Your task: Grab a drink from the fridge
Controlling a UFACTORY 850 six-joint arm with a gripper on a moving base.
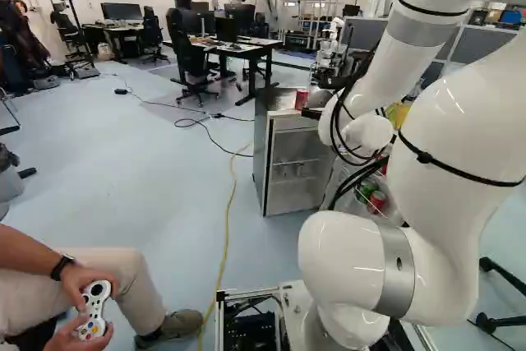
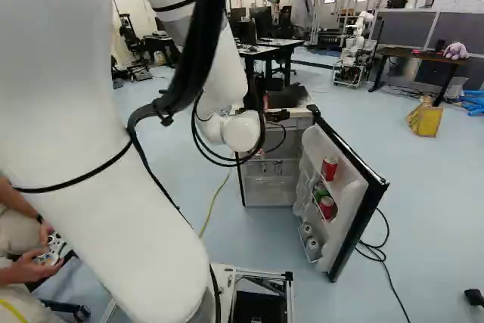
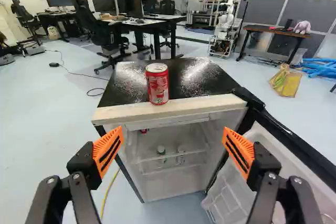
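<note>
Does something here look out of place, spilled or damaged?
A red can stands on the fridge, not inside like the cans in its open door. Pale specks beside it look odd too: dust or spill, I cannot tell.

This looks like a robotics lab with an office side: at the upper left of the left base view, monitors (image 1: 122, 11) sit on benches (image 1: 234, 49) beside wheeled office chairs (image 1: 191, 62), and loose cables (image 1: 228, 219) run over a pale, smooth floor (image 1: 107, 162). At the upper right of the right base view, another robot (image 2: 355, 41) stands on a metal frame (image 2: 349, 74), near grey partitions (image 2: 404, 29).
</note>
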